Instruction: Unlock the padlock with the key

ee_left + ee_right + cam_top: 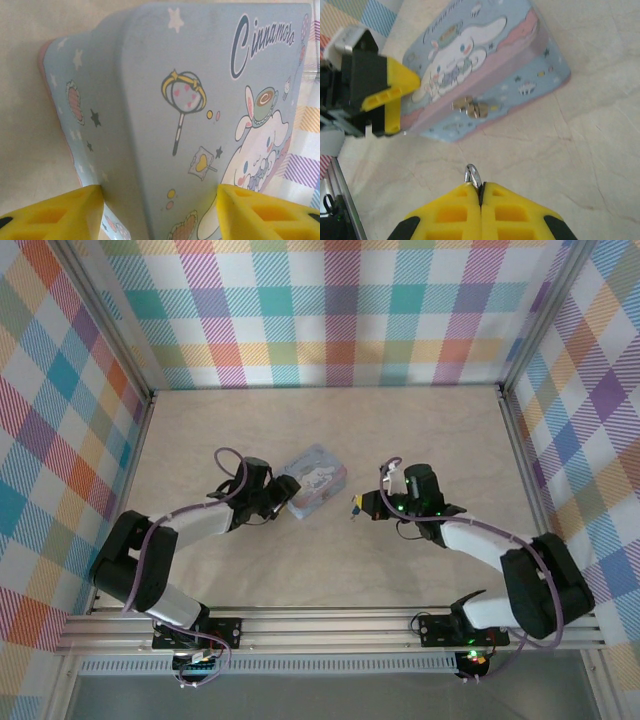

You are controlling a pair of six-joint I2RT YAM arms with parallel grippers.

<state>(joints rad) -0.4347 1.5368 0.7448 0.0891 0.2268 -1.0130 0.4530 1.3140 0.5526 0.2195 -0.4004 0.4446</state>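
Note:
The pale-blue cartoon tin box lies mid-table. My left gripper is at its near-left corner. In the left wrist view the left gripper is open, with the tin between its yellow fingers. My right gripper hangs just right of the tin and is shut on the padlock. Only the padlock's small silvery shackle pokes out between the pads. A silvery clasp sits on the tin's front wall, facing the right gripper.
Checked walls close in the table on three sides, with metal rails along their feet. The aluminium base rail runs along the near edge. Bare beige tabletop lies between the tin and the arm bases.

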